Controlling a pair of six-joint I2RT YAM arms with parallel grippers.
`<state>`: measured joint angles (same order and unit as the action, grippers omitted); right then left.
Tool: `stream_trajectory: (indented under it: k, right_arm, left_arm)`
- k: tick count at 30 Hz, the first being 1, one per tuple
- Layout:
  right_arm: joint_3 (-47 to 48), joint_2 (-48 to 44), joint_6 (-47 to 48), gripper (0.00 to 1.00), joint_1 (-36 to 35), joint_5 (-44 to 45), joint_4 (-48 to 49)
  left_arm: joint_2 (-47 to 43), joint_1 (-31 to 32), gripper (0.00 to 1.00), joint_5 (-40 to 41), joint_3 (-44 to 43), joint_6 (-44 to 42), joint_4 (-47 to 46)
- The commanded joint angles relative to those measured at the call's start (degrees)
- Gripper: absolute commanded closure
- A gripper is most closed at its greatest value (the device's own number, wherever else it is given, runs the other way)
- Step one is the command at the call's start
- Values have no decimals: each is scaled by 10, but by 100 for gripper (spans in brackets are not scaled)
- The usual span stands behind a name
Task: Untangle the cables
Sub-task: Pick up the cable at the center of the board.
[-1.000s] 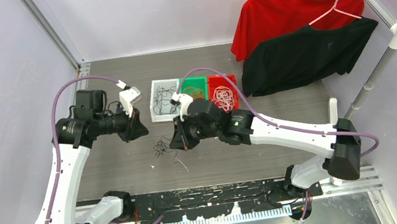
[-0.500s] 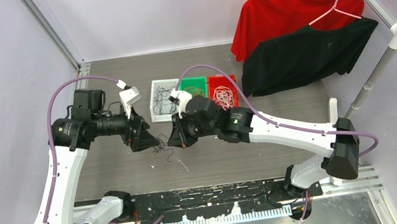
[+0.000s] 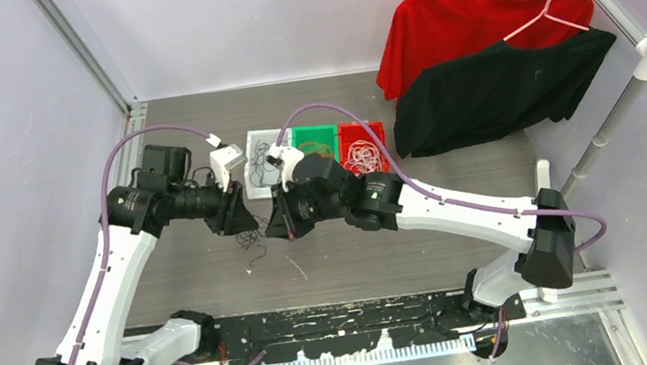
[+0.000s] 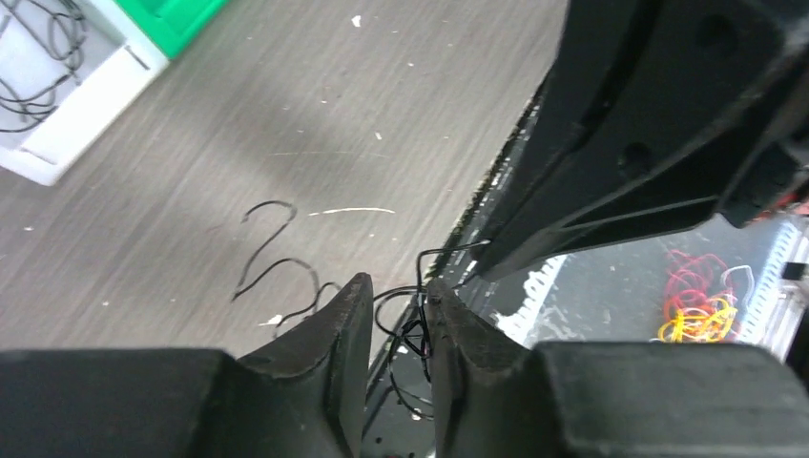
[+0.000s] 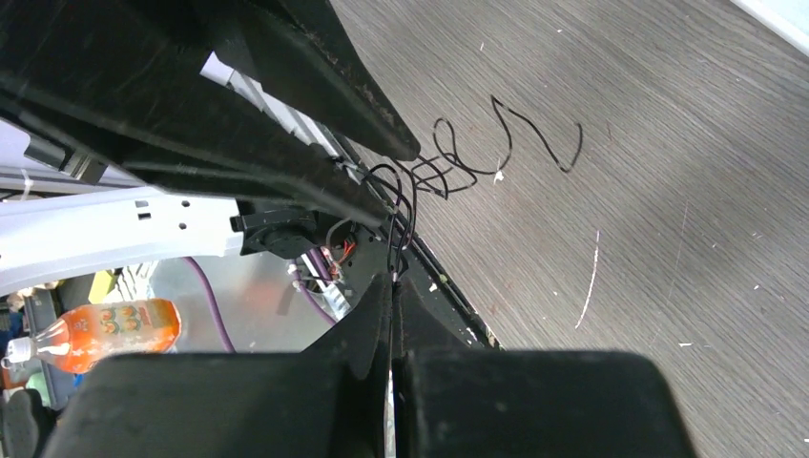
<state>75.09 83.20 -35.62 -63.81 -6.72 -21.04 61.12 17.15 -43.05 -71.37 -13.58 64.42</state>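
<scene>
While the right gripper [image 5: 392,279] pinches the cables [image 5: 417,171] tight, the left gripper [image 4: 398,284] holds its jaws slightly apart around them.

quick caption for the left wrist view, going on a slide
Left gripper, jaws slightly apart, straddling a knot of black cables while the right gripper pinches a strand beside it.

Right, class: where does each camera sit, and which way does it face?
Top: high behind the robot, looking down at the table; left arm and right arm show.
Left wrist: looks along the left gripper at black cables.
Right wrist: looks along the right gripper at the table.
Both wrist views share those cables.
</scene>
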Motion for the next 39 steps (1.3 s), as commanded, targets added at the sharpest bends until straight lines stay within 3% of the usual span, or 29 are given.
stream_trajectory:
  k: [1, 5, 10, 11, 14, 15, 17, 20, 31, 39]
  right_arm:
    - [11, -16, 3, 99, -4, -2, 21]
    - [4, -23, 2, 99, -3, -3, 20]
    - [1, -32, 2, 99, -3, 0, 26]
    - [1, -33, 0, 96, -4, 10, 27]
    - [-15, -43, -13, 62, -3, 67, 67]
    - [-27, -47, -18, 54, -3, 80, 94]
    - [-54, -53, -21, 45, -4, 100, 156]
    - [-85, -57, -27, 40, -6, 112, 229]
    - [-102, -45, 8, 32, -30, 171, 288]
    - [-98, -36, 26, 44, -33, 195, 274]
  left_arm:
    - [-3, 2, 76, 46, -7, 0, -34]
    - [-13, 2, 94, 53, -6, 1, -47]
    - [-15, 2, 100, 64, -26, -15, -31]
    - [-16, 2, 100, 65, -35, -19, -24]
    - [-16, 2, 100, 57, -61, -22, 1]
    - [-14, 2, 100, 51, -69, -21, 11]
    - [-12, 3, 100, 47, -79, -13, 22]
    - [-13, 3, 100, 51, -80, 0, 24]
    - [-4, 3, 100, 39, -92, 24, 44]
    - [14, 3, 100, -13, -150, 2, 115]
